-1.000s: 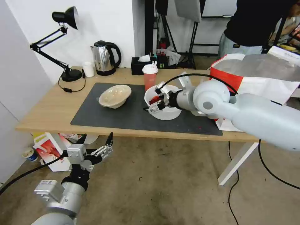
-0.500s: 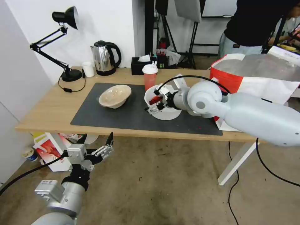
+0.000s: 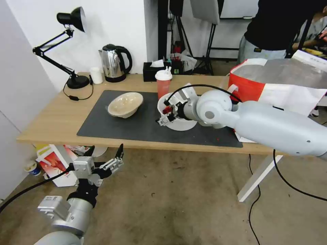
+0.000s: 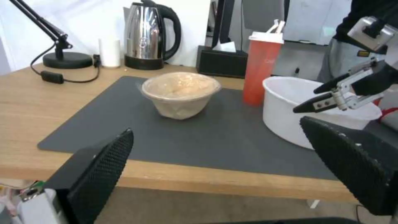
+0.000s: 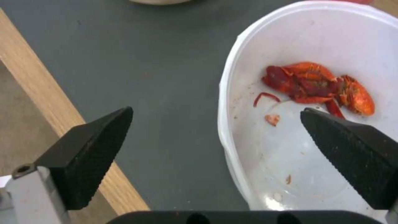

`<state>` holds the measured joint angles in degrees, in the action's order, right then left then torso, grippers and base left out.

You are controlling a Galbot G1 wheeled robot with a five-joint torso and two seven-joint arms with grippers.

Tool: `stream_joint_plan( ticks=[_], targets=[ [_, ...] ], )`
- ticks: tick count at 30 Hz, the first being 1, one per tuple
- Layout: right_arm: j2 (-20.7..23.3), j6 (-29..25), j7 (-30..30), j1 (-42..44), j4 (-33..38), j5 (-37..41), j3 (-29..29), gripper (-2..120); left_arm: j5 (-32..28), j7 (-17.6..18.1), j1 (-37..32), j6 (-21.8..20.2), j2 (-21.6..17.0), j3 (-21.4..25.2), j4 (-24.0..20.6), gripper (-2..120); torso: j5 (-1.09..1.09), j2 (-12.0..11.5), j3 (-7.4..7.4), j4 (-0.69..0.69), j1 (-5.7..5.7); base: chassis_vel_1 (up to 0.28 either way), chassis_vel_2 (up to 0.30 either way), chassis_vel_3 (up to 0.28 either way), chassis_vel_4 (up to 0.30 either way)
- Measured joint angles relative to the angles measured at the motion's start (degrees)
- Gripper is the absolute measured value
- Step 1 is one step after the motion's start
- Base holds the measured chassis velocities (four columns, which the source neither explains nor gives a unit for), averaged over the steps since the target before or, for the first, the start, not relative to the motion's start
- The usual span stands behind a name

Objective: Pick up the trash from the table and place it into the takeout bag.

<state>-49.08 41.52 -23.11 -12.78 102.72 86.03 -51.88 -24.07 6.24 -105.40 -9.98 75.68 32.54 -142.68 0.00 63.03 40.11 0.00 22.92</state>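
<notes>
The large white bowl [image 3: 182, 124] with red crayfish scraps [image 5: 315, 85] sits on the dark mat [image 3: 136, 126] of the table [image 3: 51, 119]. My right gripper [image 3: 165, 114] is open and straddles the bowl's near-left rim [image 5: 226, 102], one finger [image 5: 352, 146] inside and the other over the mat. The red lidded cup [image 3: 163, 85] stands just behind the bowl. Left of them on the mat lies the tilted beige bowl [image 3: 125, 103]. At the table's right end stands the takeout bag [image 3: 289, 85], its mouth open. My left gripper [image 3: 106, 150] is held open in front of and higher than the table's front edge.
A black desk lamp [image 3: 69, 51], a steel kettle [image 3: 114, 63], a small white cup [image 3: 96, 75] and a black tissue box [image 3: 153, 70] line the back of the table. A smaller printed bag [image 3: 54, 163] lies on the floor under the left end. A person stands behind the takeout bag.
My right arm has moved down and a little to the left, lowering the open gripper at the bowl's left rim. The left arm has stayed still.
</notes>
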Motion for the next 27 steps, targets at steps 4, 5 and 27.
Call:
stream_joint_plan(
  ticks=[4, 5, 27],
  targets=[
    [-0.09, 0.0, -0.19, 0.05, -0.07, 0.0, -0.29, 100, 0.0, 0.02, 0.0, 0.02, 0.08, -0.06, 0.0, 100, 0.0, 0.0, 0.0, 0.0, 0.0, 0.0, 0.0, 0.0, 0.0],
    [-0.15, 0.0, -0.3, 0.08, -0.12, 0.0, -0.43, 100, 0.0, 0.02, -0.01, 0.02, 0.12, -0.08, 0.0, 100, 0.0, 0.0, 0.0, 0.0, 0.0, 0.0, 0.0, 0.0, 0.0],
    [-2.48, 0.01, -0.73, 0.8, -3.53, 0.05, -1.14, 100, 0.0, 0.08, -0.07, 0.06, 0.23, -0.01, -0.24, 100, 0.0, 0.0, 0.0, 0.01, 0.0, 0.0, 0.0, 0.0, 0.0]
  ],
)
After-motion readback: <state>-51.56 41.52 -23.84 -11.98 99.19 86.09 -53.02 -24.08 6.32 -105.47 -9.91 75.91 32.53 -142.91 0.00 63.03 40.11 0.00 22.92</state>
